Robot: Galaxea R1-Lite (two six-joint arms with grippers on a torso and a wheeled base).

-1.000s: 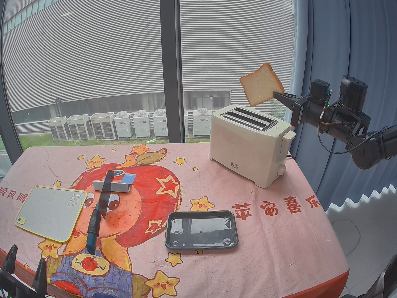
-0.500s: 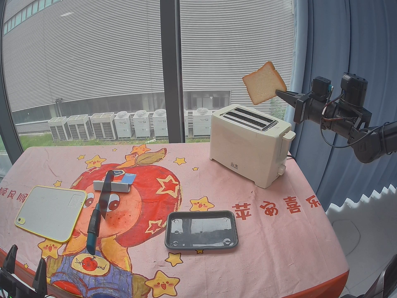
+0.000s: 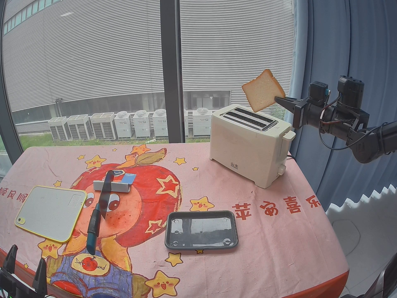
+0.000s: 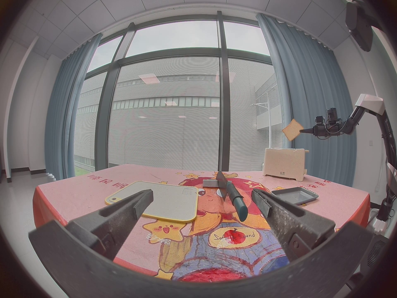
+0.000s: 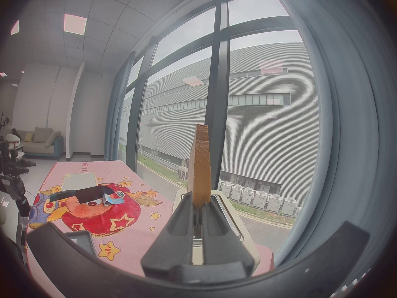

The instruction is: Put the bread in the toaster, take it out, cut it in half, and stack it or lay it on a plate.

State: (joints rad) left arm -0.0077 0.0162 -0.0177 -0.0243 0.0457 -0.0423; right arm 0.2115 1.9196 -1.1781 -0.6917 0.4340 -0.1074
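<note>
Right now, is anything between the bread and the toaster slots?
Nothing visible. The right hand holds the bread by one edge, tilted, in the air above the toaster. Only open air lies between it and the slots, and both slots look empty in the head view.

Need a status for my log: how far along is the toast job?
Done: the bread is picked up, pinched in the right gripper. In hand: it hangs tilted just above the toaster, whose slots look empty. Left: toasting, removal, cutting with the knife on the cutting board, plating on the black plate. The left gripper is open, low at the near edge of the table.
</note>
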